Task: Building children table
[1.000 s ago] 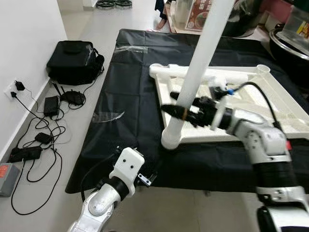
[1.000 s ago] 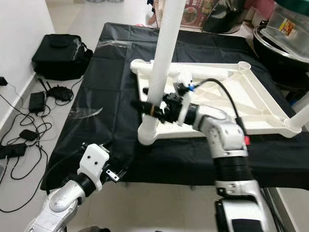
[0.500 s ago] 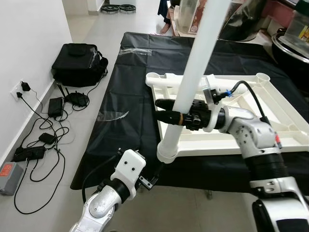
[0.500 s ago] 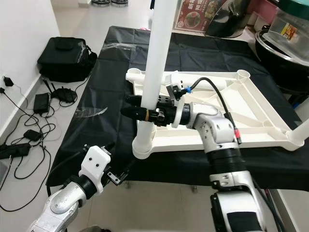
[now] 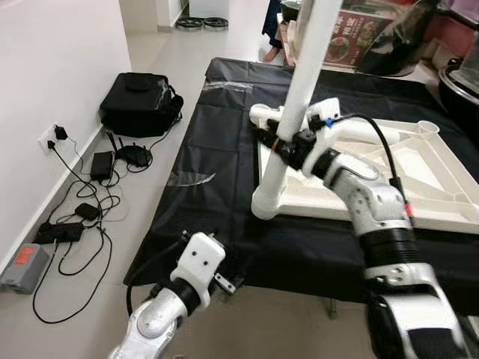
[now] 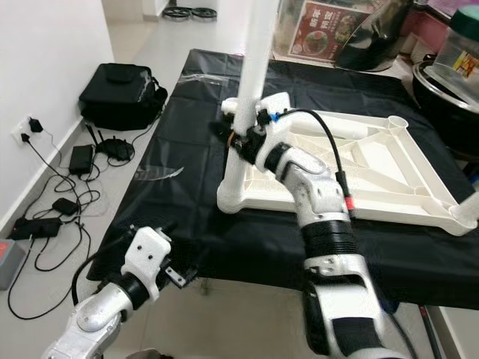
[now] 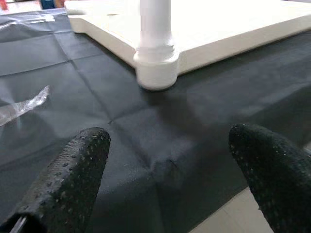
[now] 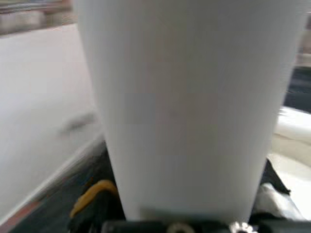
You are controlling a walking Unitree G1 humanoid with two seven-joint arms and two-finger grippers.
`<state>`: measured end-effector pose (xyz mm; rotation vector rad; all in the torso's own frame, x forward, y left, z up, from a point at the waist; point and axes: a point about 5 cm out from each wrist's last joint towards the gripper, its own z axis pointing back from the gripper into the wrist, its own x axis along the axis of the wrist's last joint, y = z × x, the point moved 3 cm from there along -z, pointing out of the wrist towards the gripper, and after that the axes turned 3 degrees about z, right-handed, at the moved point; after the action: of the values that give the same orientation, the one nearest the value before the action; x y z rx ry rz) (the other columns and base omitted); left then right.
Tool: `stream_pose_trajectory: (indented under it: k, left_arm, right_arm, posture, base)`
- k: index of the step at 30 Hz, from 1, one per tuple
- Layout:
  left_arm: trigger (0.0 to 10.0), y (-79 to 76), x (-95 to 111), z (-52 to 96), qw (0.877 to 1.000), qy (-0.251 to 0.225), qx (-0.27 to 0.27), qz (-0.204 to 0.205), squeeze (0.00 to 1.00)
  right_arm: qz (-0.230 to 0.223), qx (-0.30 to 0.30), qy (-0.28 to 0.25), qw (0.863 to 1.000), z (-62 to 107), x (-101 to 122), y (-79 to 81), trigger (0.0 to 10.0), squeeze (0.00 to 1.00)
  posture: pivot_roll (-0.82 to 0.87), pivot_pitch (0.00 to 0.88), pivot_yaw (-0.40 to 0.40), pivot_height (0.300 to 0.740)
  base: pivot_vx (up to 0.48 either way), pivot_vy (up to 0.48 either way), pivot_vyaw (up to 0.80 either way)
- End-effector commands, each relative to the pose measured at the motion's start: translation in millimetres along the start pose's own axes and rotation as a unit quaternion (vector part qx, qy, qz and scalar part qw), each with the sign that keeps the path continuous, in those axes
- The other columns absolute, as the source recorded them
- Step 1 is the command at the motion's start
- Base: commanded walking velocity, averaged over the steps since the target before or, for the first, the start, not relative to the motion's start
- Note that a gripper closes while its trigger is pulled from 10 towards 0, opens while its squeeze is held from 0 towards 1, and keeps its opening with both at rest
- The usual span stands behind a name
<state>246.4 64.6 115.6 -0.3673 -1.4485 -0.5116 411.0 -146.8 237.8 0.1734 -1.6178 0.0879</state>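
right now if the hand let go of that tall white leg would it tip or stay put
It would probably stay: the tall white plastic table leg looks seated in the corner socket of the upturned white tabletop. It looks stiff and likely light. The right hand grips it low, so the top may wobble.

One white table frame (image 5: 441, 176) is lying upside down on one black cloth (image 5: 209, 187); one white leg (image 5: 288, 131) is standing upright in its near corner socket, and a second leg (image 5: 359, 127) is lying along the far rail; two grippers are showing, the right gripper (image 5: 278, 143) and the left gripper (image 7: 165, 184); one black bag (image 5: 138, 105) is sitting by the wall; two wheels (image 6: 183, 12) are lying far off.
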Motion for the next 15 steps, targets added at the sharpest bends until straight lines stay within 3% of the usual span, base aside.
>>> stream_pose_trajectory:
  k: [1,2,5,6,7,8,9,10,11,12,13,15]
  left_arm:
    - [10.0,-1.8,-4.5,0.9,1.000,0.007,-0.004,0.001,0.00]
    - [10.0,-1.8,-4.5,0.9,1.000,0.007,-0.004,0.001,0.00]
    - [10.0,-1.9,-4.2,0.6,1.000,0.008,-0.004,-0.003,0.00]
    - [10.0,-1.9,-4.2,0.6,1.000,0.008,-0.004,-0.003,0.00]
    - [10.0,-1.9,-4.1,0.5,1.000,0.008,-0.004,-0.003,0.00]
    - [10.0,-1.9,-4.1,0.5,1.000,0.008,-0.004,-0.003,0.00]
    - [10.0,-1.8,-4.2,0.4,1.000,0.009,-0.004,-0.003,0.00]
    - [10.0,-1.8,-4.2,0.4,1.000,0.009,-0.004,-0.003,0.00]
    - [10.0,-2.0,-4.2,0.3,1.000,0.009,-0.004,-0.002,0.00]
    - [10.0,-2.0,-4.2,0.3,1.000,0.009,-0.004,-0.002,0.00]
    - [10.0,-2.3,-4.4,-0.1,1.000,0.009,-0.005,-0.001,0.00]
    - [10.0,-2.4,-4.5,-0.4,1.000,0.010,-0.005,0.000,0.00]
  right_arm:
    - [-0.006,-0.234,0.072,0.970,25.7,-30.3,-60.5,0.0,0.00]
    - [-0.006,-0.234,0.072,0.970,25.7,-30.3,-60.5,0.0,0.00]
    - [-0.021,-0.246,0.065,0.967,33.1,-35.5,-30.4,0.0,0.00]
    - [-0.021,-0.246,0.065,0.967,33.1,-35.5,-30.4,0.0,0.00]
    - [-0.036,-0.219,0.065,0.973,28.4,-36.7,-16.3,4.4,0.00]
    - [-0.036,-0.219,0.065,0.973,28.4,-36.7,-16.3,4.4,0.00]
    - [-0.047,-0.188,0.065,0.979,23.5,-37.0,-4.4,10.0,0.00]
    - [-0.047,-0.188,0.065,0.979,23.5,-37.0,-4.4,10.0,0.00]
    - [-0.059,-0.124,0.054,0.989,16.3,-32.9,15.8,10.0,0.00]
    - [-0.059,-0.124,0.054,0.989,16.3,-32.9,15.8,10.0,0.00]
    - [-0.062,-0.036,0.036,0.997,10.5,-24.2,42.4,10.0,0.00]
    - [-0.056,0.006,0.029,0.998,10.4,-19.7,53.1,10.0,0.00]
  posture:
    - [0.15,0.080,-0.090,0.740]
    - [0.15,0.080,-0.090,0.740]
    - [0.15,0.080,-0.091,0.740]
    - [0.15,0.080,-0.091,0.740]
    - [0.15,0.082,-0.092,0.740]
    - [0.15,0.082,-0.092,0.740]
    - [0.15,0.083,-0.089,0.740]
    - [0.15,0.083,-0.089,0.740]
    - [0.15,0.083,-0.092,0.740]
    - [0.15,0.083,-0.092,0.740]
    - [0.14,0.085,-0.091,0.740]
    - [0.14,0.085,-0.091,0.740]
  base:
    - [0.000,0.000,0.00]
    - [0.000,0.000,0.00]
    - [0.000,0.000,0.00]
    - [0.000,0.000,0.00]
    - [0.000,0.000,0.00]
    - [0.000,0.000,0.00]
    - [0.000,0.000,0.00]
    - [0.000,0.000,0.00]
    - [0.000,0.000,0.00]
    - [0.000,0.000,0.00]
    - [0.000,0.000,0.00]
    - [0.000,0.000,0.00]
